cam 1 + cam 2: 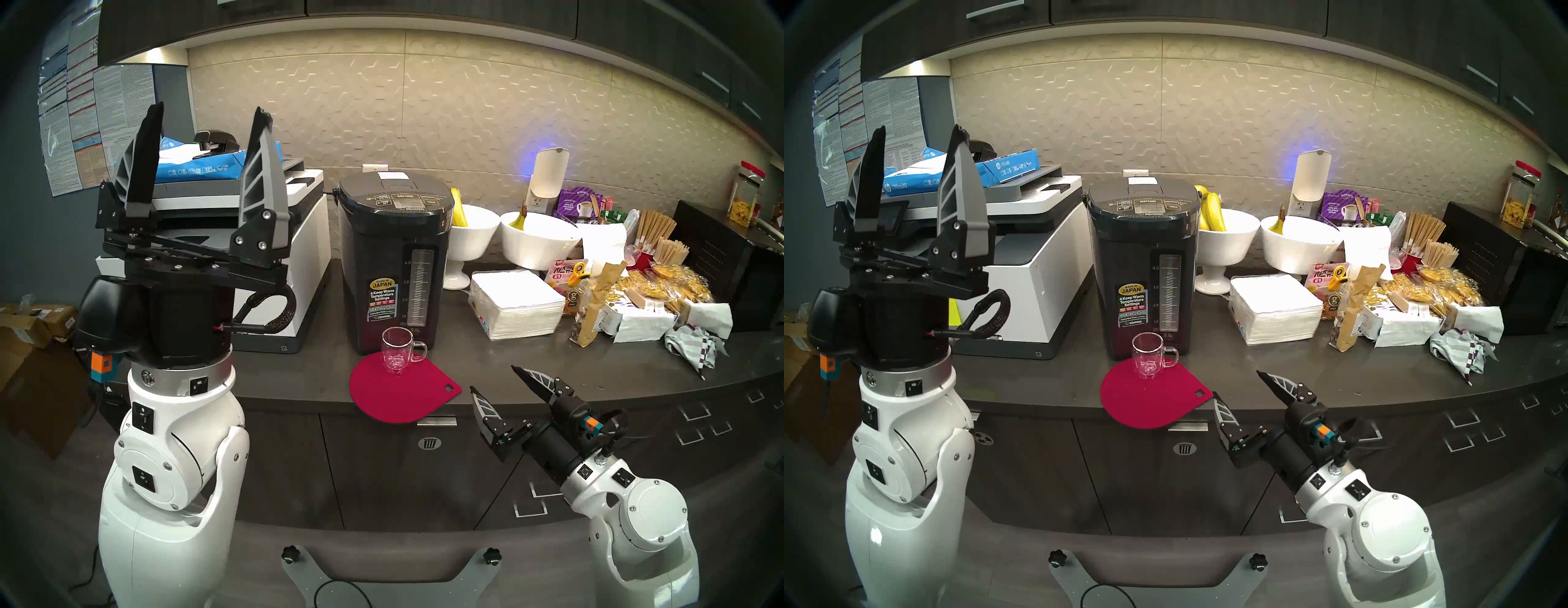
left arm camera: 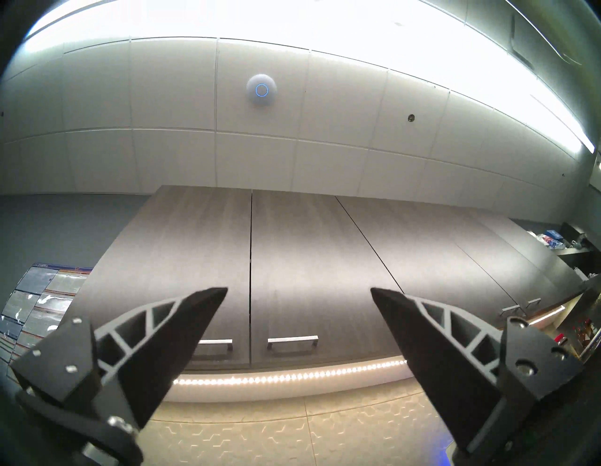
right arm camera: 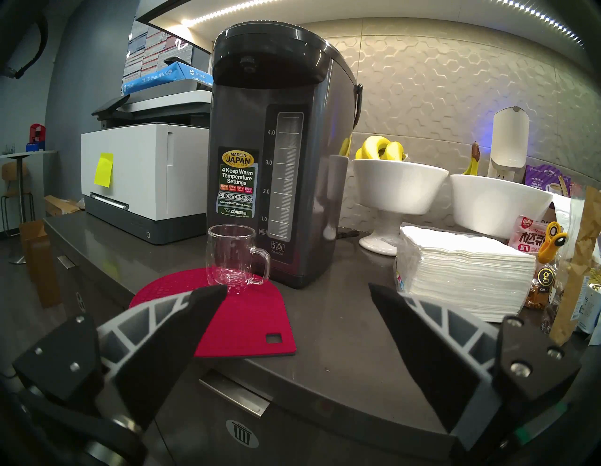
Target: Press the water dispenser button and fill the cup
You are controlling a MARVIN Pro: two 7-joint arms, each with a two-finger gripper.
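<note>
The black water dispenser (image 1: 394,263) (image 1: 1142,271) (image 3: 276,162) stands on the dark counter. Its DISPENSE button (image 1: 405,196) (image 1: 1148,201) sits on the grey top panel. The empty clear glass cup (image 1: 396,350) (image 1: 1148,356) (image 3: 231,257) stands upright on a red mat (image 1: 394,399) right in front of the dispenser, handle to the right. My left gripper (image 1: 208,109) (image 1: 919,128) (image 2: 298,289) is raised left of the dispenser, pointing up, open and empty. My right gripper (image 1: 494,378) (image 1: 1237,383) (image 3: 297,287) hovers at the counter's front edge, right of the mat, open and empty.
A white-and-grey printer (image 1: 275,254) with blue paper packs stands left of the dispenser. To its right are white bowls (image 1: 471,229) with bananas, a napkin stack (image 1: 515,303) and snack packets (image 1: 636,297). Upper cabinets (image 2: 250,276) hang above the left gripper.
</note>
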